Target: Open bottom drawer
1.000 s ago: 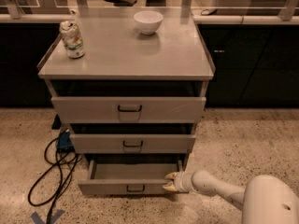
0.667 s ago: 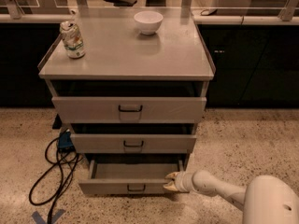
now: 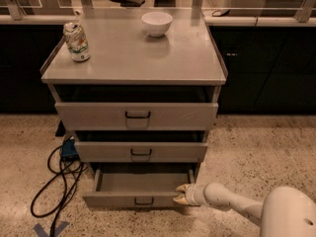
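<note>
The bottom drawer [image 3: 113,199] is the lowest, narrowest grey drawer of the cabinet, with a small black pull handle [image 3: 143,201] at its centre. It stands pulled out toward me, and its empty inside shows. My gripper [image 3: 179,194], on a white arm reaching in from the lower right, is at the right end of the drawer's front edge, touching it or nearly so. The mid-sized drawer [image 3: 140,151] and the tallest drawer [image 3: 137,115] above it are closed further in.
A dented can [image 3: 76,42] and a white bowl [image 3: 157,23] stand on the cabinet top [image 3: 133,58]. Black cables [image 3: 55,181] and a blue plug block [image 3: 69,148] lie on the speckled floor to the left. Dark cabinets line the wall behind.
</note>
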Robot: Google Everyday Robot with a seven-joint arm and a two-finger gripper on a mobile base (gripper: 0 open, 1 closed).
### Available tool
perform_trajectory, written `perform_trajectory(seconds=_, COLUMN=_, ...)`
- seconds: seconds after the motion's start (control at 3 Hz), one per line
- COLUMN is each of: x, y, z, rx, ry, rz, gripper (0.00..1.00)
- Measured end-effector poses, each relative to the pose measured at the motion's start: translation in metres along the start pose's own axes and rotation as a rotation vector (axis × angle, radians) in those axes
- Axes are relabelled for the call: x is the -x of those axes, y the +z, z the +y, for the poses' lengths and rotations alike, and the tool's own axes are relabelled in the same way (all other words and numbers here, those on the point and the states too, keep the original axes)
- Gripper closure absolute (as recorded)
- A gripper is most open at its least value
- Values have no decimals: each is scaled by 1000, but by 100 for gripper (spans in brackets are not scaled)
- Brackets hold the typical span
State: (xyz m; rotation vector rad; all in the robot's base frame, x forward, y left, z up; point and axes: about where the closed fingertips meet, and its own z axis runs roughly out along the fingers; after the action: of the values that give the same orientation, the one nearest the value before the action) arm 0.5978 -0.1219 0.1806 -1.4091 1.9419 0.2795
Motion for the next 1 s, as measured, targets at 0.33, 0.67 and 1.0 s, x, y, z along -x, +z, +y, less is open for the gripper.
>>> perform_trajectory(seconds=0.33, x=4, y=-4, z=-4, rx=-16, ry=-19, rz=-4, gripper=100)
perform_trajectory(seconds=0.67, x=-8, y=-20, z=22, rx=-25, ry=-16, rz=6, gripper=100)
perform_trajectory(seconds=1.0, x=-8, y=-26, z=28, rx=-28, ry=-17, rz=9, gripper=100)
